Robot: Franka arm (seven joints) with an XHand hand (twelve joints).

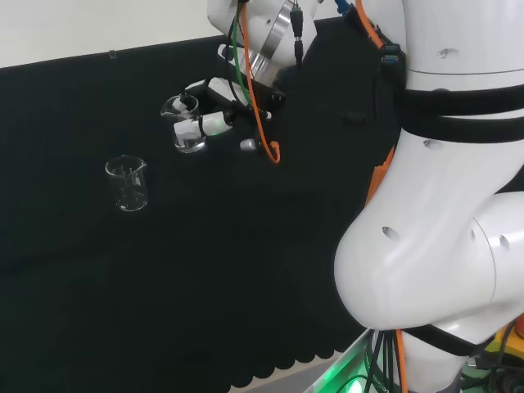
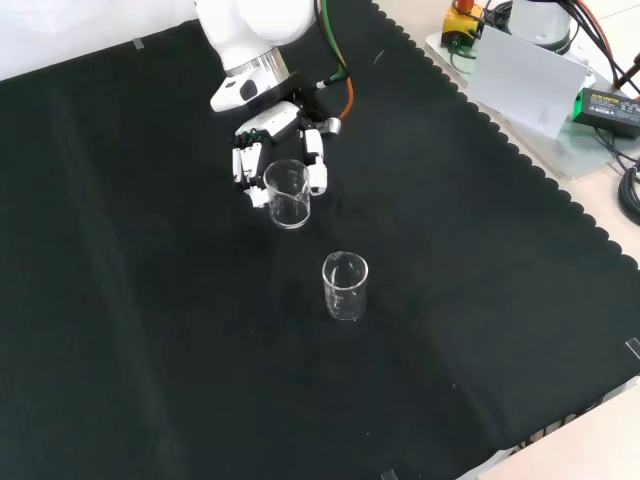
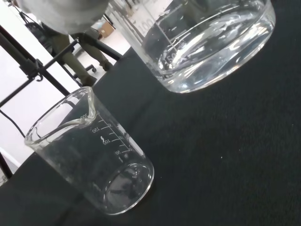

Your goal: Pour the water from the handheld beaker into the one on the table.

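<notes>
Black-and-white hand [image 2: 262, 140] has fingers curled round the held beaker [image 2: 287, 194], upright above the black cloth [image 2: 150, 350], water in its bottom. Table beaker [image 2: 345, 286] stands near it, upright, looks empty.

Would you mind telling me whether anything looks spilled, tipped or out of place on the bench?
Nothing stands out. The hand holds one beaker upright with water in it, the other beaker stands upright and apart on the cloth, and no spill shows on the cloth.
</notes>
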